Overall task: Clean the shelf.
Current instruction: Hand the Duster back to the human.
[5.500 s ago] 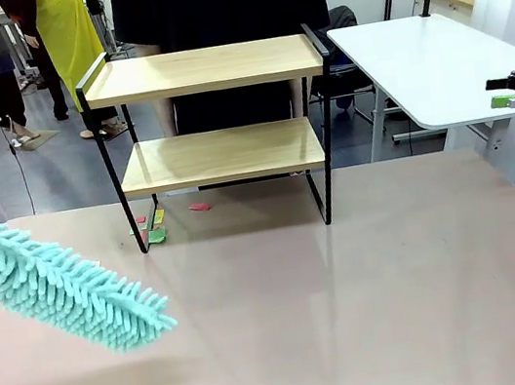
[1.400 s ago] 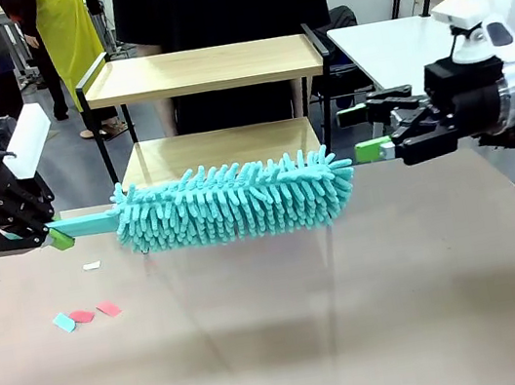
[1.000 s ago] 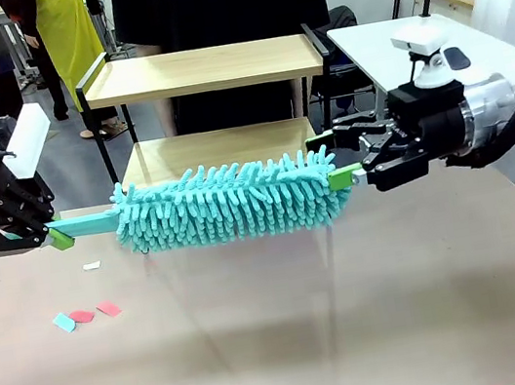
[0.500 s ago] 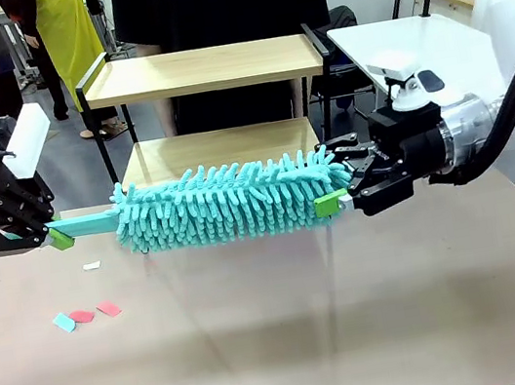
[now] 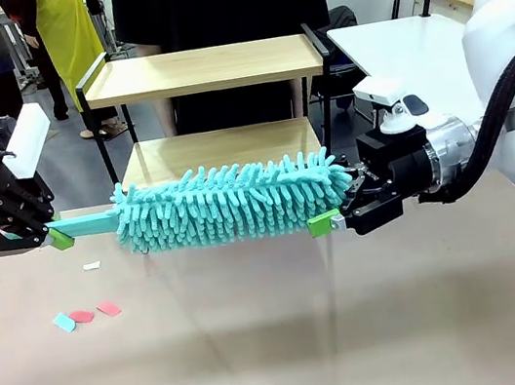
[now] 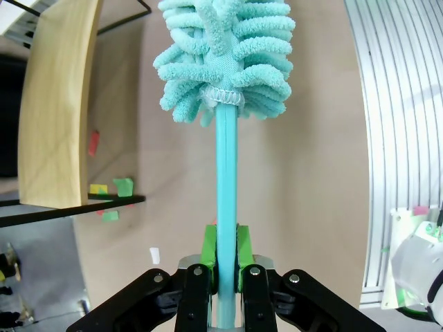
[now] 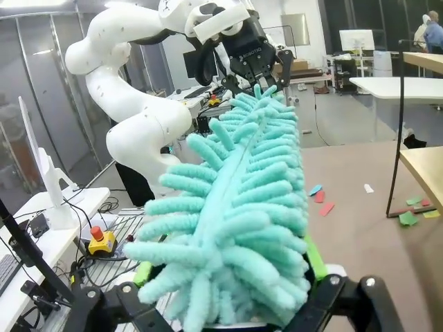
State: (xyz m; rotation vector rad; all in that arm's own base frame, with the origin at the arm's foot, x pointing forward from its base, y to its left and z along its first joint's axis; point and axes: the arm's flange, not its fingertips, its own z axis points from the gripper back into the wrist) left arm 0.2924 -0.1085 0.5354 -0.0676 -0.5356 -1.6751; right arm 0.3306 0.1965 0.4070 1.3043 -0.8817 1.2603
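While your left gripper (image 5: 56, 238) keeps the duster (image 5: 230, 202) handle clamped, the right gripper (image 5: 336, 216) has moved in and is closing its half-open jaws around the fluffy tip: probably a handover. The shelf (image 5: 202, 68) stands at the table's far edge, unwiped.

Duster (image 5: 230, 202) across table (image 5: 378, 321) in front of shelf (image 5: 209, 112), paper scraps (image 5: 85, 315) front-left

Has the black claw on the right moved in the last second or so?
Yes. The right gripper slid leftward, past the wooden shelf's black right leg, onto the fluffy turquoise duster's tip.
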